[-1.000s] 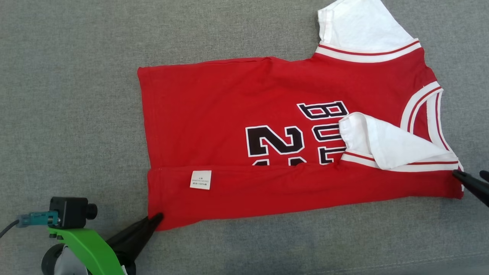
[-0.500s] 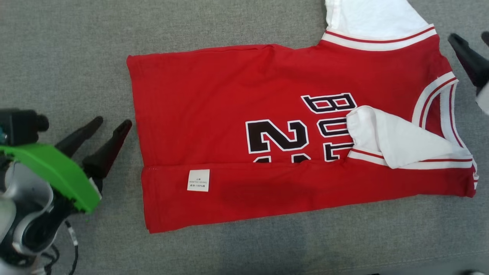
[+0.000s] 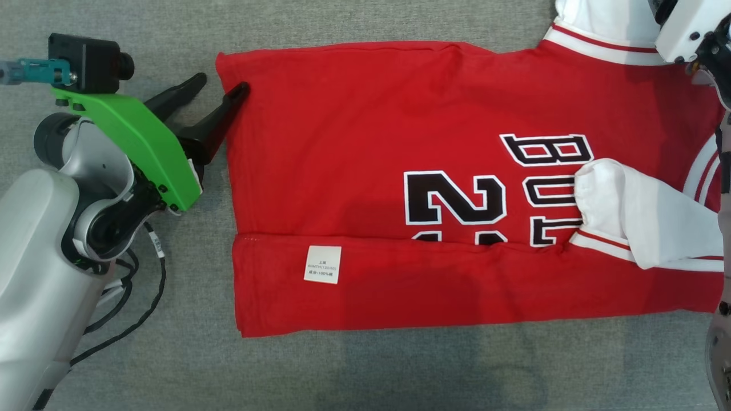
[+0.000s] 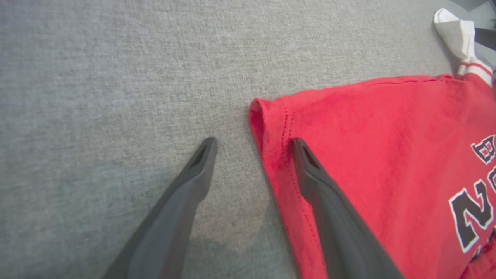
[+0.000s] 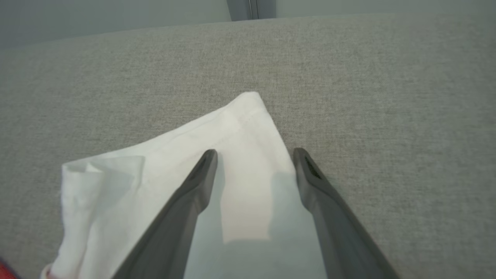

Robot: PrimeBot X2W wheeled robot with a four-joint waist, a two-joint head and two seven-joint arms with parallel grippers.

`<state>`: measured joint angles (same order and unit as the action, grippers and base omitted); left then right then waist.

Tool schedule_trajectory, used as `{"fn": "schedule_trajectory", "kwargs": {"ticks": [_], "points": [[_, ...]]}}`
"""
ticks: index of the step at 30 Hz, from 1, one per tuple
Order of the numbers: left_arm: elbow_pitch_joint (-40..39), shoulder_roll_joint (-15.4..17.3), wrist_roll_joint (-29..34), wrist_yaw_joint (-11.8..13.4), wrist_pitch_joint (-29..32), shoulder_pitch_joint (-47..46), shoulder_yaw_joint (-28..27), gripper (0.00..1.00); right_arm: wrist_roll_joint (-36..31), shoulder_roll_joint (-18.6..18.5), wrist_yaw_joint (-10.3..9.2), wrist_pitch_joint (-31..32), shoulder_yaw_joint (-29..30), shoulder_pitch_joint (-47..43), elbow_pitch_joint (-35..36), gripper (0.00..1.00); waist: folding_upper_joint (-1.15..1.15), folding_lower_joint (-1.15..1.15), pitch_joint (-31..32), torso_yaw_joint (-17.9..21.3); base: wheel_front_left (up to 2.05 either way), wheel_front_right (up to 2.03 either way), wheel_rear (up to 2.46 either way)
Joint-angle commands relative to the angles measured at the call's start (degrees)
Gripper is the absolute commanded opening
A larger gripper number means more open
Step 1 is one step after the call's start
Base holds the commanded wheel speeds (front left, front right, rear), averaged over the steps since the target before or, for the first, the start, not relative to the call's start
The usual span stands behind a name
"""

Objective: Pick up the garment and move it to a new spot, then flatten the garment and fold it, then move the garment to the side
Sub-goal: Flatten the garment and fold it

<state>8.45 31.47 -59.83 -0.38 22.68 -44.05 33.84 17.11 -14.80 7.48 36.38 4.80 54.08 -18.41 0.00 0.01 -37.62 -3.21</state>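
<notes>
At the garment point(image 3: 400, 171) corner we find left hand point(image 3: 222, 82) astride the hem point(image 4: 286, 128), fingers apart; right wrist view shows right hand point(image 5: 252, 153) apart over sleeve point(image 5: 240, 128).

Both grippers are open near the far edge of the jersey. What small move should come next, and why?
Probably lower both and close them. The left gripper stands open astride the far hem corner of the jersey, the right gripper open over the white sleeve. The near edge is already folded, so the far edge seems next.
</notes>
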Motion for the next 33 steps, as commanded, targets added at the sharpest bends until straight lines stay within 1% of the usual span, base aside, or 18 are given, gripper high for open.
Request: {"fn": "schedule_trajectory", "kwargs": {"ticks": [1,3,7,8,9,10,14,20,21,22,23,25,27,30,33], "points": [[3.6,-1.3,-0.3,-0.3,1.7,1.1,1.9,1.0,0.0,-0.2,0.01,-0.1,-0.4,2.2,-2.1,1.0,0.0,-0.01,-0.5,-1.5,0.0,0.0,0.0],[4.4,-2.2,-1.0,-1.2,2.2,1.0,2.4,1.0,0.4,-0.3,0.02,0.6,-1.2,3.1,-4.0,1.0,0.0,-0.01,-0.5,-2.0,0.0,0.0,0.0],[5.9,-3.6,-2.0,-3.0,2.8,1.0,3.5,1.0,0.5,-1.5,0.02,0.7,-2.4,4.3,-6.3,1.0,0.0,-0.01,0.1,-2.7,0.0,0.0,0.0],[6.3,-3.9,-2.1,-3.2,2.9,0.9,3.6,1.0,1.0,-1.6,0.02,0.6,-2.7,4.6,-6.6,0.21,0.0,-0.01,0.2,-2.7,0.0,0.0,0.0],[6.3,-3.9,-2.1,-3.2,2.9,0.9,3.6,1.0,1.0,-1.6,0.02,0.6,-2.7,4.6,-6.6,0.21,0.0,-0.01,0.2,-2.7,0.0,0.0,0.0],[6.6,-4.1,-2.2,-3.4,2.9,0.6,3.7,1.0,2.0,-1.6,0.02,0.7,-3.1,4.9,-6.6,0.0,0.0,-0.01,0.2,-2.7,0.0,0.0,0.0],[8.4,-4.7,-2.0,-3.9,2.0,-0.9,3.6,1.0,4.2,-2.5,0.02,0.0,-4.1,5.2,-6.4,0.0,0.0,-0.01,0.4,-2.0,0.0,0.0,0.0],[10.6,-5.9,-2.3,-4.9,-0.2,-2.8,2.6,1.0,7.6,-3.1,0.02,-2.3,-5.4,4.1,-3.9,0.0,0.0,-0.01,0.5,0.1,0.0,0.0,0.0],[11.0,-6.2,-2.2,-5.1,-1.1,-2.9,2.5,0.85,8.4,-3.0,0.02,-3.0,-5.6,3.8,-3.1,0.0,0.0,-0.01,0.5,0.4,0.0,0.0,0.0],[11.4,-6.5,-2.3,-5.3,-1.7,-2.9,2.5,0.09,9.2,-3.2,0.02,-3.7,-5.7,3.4,-2.3,0.0,0.0,-0.01,0.6,0.6,0.0,0.0,0.0],[11.6,-6.9,-2.5,-5.6,-1.7,-2.7,2.9,0.0,10.1,-3.5,0.02,-4.3,-5.9,2.9,-1.3,0.0,0.0,-0.01,0.7,0.8,0.0,0.0,0.0],[11.5,-7.6,-3.1,-6.3,-2.1,-2.2,3.5,0.0,11.7,-4.3,0.02,-5.7,-6.5,1.8,1.6,0.0,0.0,-0.01,0.8,1.0,0.0,0.0,0.0],[10.5,-7.2,-3.5,-6.6,-3.1,-1.8,3.3,0.0,13.6,-5.5,0.02,-7.0,-7.2,0.0,5.2,0.0,0.0,-0.01,0.9,1.1,0.0,0.0,0.0],[7.7,-5.1,-3.9,-6.9,-5.2,-0.3,2.4,0.0,16.4,-7.4,0.02,-9.0,-8.1,-4.3,11.3,0.0,0.0,-0.01,1.7,1.4,0.0,0.0,0.0],[2.9,-2.5,-4.9,-7.1,-7.9,2.7,1.1,0.0,18.6,-9.1,0.02,-11.1,-7.2,-10.5,17.3,0.0,0.0,-0.01,3.2,1.7,0.0,0.0,0.0]]}}
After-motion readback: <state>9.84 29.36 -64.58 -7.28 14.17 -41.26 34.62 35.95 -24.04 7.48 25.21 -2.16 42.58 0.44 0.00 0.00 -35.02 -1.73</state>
